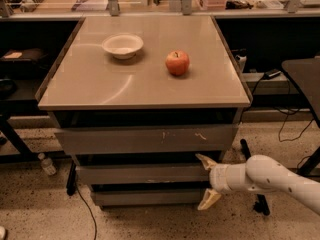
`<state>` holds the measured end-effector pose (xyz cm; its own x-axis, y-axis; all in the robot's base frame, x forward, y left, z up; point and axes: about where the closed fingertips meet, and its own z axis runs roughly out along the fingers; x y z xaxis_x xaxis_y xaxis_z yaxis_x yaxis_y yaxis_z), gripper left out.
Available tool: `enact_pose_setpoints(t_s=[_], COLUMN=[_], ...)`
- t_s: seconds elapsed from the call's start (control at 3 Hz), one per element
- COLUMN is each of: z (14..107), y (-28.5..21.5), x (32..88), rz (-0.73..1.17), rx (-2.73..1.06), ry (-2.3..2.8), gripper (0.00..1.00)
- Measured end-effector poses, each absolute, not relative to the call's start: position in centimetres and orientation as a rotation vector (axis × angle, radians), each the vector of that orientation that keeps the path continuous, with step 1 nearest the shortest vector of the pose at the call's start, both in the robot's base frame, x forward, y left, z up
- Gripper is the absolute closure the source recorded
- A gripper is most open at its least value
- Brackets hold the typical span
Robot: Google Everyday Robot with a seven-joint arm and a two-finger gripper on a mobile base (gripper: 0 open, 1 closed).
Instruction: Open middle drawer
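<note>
Where jaws gape wide, right end of middle drawer [142, 174] lies between them

Glossy white arm [280, 180] of rounded tubular shells, narrowing to a short cylindrical wrist [227, 178]. Tipped with a gripper [207, 180] of two cream, wedge-shaped fingers [206, 161], spread apart beside the plain grey middle drawer [140, 174], at its right end.

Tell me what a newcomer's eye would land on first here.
The red apple stands out on the tan cabinet top, to the right of a white bowl. Low on the right, a white arm brings the gripper to the right end of the middle drawer, its two fingers spread open, one above the drawer front and one below.
</note>
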<state>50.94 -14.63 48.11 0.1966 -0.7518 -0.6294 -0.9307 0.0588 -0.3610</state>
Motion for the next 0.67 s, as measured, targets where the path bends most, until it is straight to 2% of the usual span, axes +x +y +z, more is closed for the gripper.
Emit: enact_pose_setpoints(t_s=[0.33,0.67], z=[47.77,47.18], y=[-13.33,-12.86], x=[52.69,52.9], rz=[0.225,0.239], rx=[-1.762,-1.771], ry=[1.47,1.471], gripper=[0.0,0.0])
